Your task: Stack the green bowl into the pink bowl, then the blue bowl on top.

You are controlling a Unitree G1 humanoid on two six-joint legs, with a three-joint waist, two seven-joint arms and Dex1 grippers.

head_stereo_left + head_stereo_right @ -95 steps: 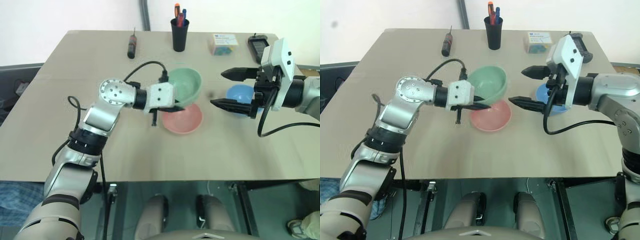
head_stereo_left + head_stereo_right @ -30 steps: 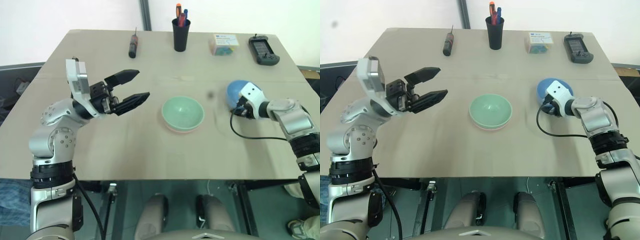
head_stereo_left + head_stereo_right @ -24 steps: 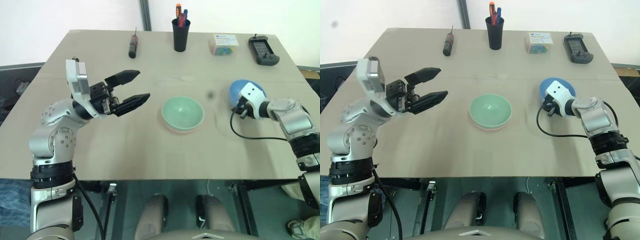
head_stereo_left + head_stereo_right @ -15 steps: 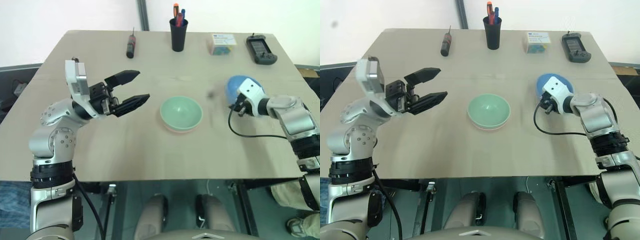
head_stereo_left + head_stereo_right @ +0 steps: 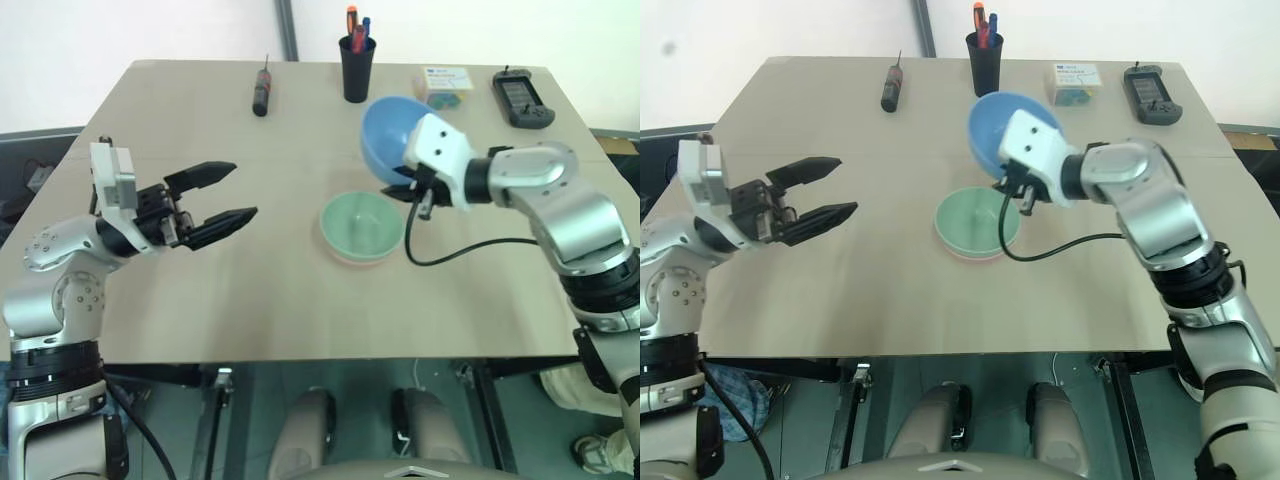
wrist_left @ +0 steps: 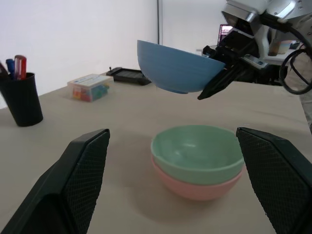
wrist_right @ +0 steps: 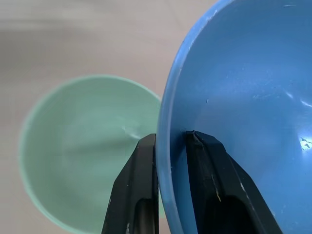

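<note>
Holding the blue bowl (image 5: 1012, 128) by its rim with the right gripper (image 7: 171, 146), one finger inside the wall and one outside, pinched tight on that thin edge. I've got it up in the air, tilted, just beyond the green bowl (image 5: 978, 222) and a bit above it. The green bowl already sits nested in the pink bowl (image 6: 197, 185), whose rim peeks out underneath, so the first half of the job looks done.

Handling-wise, I'd guess these are light, stiff plastic bowls with smooth walls, so weight isn't the worry. Slip is. A rim pinch on a glossy wall lets the bowl swing or twist, and it's hanging at an angle right now. I figure the rim is the only sensible place to grab it, since the body is too wide and round for these fingers.

My left gripper (image 5: 218, 194) is spread wide with nothing in it, parked well off to the left of the green bowl.

To drop it in clean, I'd level it over the green bowl first, or it could wedge crooked.
</note>
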